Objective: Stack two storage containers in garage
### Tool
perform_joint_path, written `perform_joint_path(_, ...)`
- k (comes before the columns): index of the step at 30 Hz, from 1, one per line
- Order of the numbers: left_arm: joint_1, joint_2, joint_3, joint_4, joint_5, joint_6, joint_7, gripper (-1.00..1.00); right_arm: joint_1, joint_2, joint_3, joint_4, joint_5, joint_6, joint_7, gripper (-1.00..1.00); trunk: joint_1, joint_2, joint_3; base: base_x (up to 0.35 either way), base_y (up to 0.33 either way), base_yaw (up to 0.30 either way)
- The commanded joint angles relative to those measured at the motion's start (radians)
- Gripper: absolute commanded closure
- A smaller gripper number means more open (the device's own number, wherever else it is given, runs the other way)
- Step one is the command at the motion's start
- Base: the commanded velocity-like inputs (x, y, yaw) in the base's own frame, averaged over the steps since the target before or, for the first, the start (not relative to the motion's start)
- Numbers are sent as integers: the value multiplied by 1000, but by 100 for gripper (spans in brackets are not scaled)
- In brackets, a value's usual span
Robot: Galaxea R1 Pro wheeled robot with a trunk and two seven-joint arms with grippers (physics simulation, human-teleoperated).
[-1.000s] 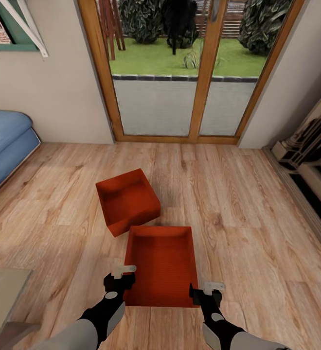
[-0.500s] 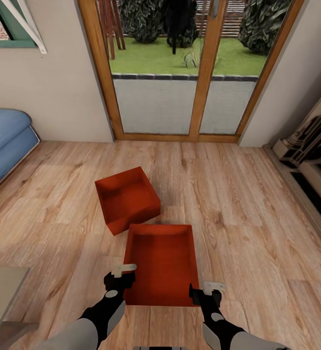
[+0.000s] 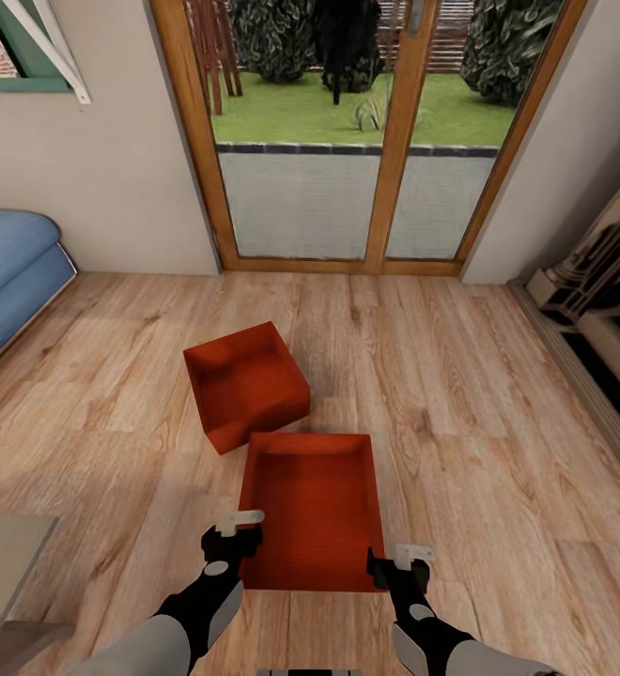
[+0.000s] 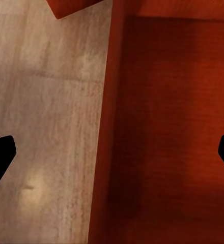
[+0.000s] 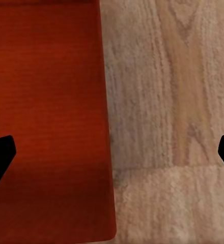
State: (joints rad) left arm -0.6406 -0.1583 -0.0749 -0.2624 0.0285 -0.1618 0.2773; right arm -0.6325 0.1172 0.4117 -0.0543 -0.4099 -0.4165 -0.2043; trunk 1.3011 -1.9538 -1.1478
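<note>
Left claw (image 3: pixel 238 532): wide open, empty. In the left wrist view its fingertips (image 4: pixel 0 152) stand on either side of the near container's left wall, one tip over wood, the other over the red interior. Whether they touch the wall: cannot tell.

Right claw (image 3: pixel 396 563): also wide open, empty, set astride the right wall of the same box; the right wrist view shows that wall edge running between the two tips.

Near container (image 3: pixel 312 512): flat on the wood plank floor (image 3: pixel 479 441), straight ahead of the robot, open top up. Far container (image 3: pixel 245 383): just beyond it and turned at an angle, its near corner touching or almost touching the near box's far left corner.

Risks, as judged: walls are thin, so a pinch on one side alone could tilt the box. Uneven closing of the two claws may skew it. Lifting could drag the far box if the corners catch.

Room: still the living room. Blue sofa (image 3: pixel 9 272) at left, wood-framed glass doors (image 3: pixel 348 169) ahead showing lawn, shelving (image 3: pixel 601 319) at right, cream wall (image 3: pixel 103 178).
</note>
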Motion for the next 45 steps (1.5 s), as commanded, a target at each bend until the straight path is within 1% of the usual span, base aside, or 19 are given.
perform_joint_path(1, -1, 0, -8, 1, 3, -2, 8, -100, 0, 0, 9, 1, -7, -2, -4, -100, 0, 0, -1, 0, 0, 0)
perform_joint_path(7, -1, -1, -5, 2, 5, -2, 14, -100, -1, -1, 8, 1, -7, -2, -4, -100, 0, 0, -1, 0, 0, 0)
perform_joint_path(32, -1, 3, -5, -5, 3, -4, 11, -100, -1, 0, 11, 1, -8, 4, -4, -100, 96, -175, -79, 0, 0, 0)
perform_joint_path(38, -1, 3, -5, 1, 5, -3, 14, -100, -1, -1, 14, 0, -5, 4, -4, -100, 96, -175, -79, 0, 0, 0)
perform_joint_path(39, 3, 3, -9, 7, 3, -9, 20, -100, -1, 3, 14, 6, 1, -2, -3, -100, 96, -175, -79, 0, 0, 0)
perform_joint_path(42, 4, 4, -8, 24, 4, -7, 25, -100, -1, 3, 15, 23, 18, -5, -1, -100, 96, -175, -79, 0, 0, 0)
perform_joint_path(45, 4, 8, -5, 31, 8, 2, 21, -100, -1, 1, 17, 27, 15, -3, -1, -100, 96, -175, -79, 0, 0, 0)
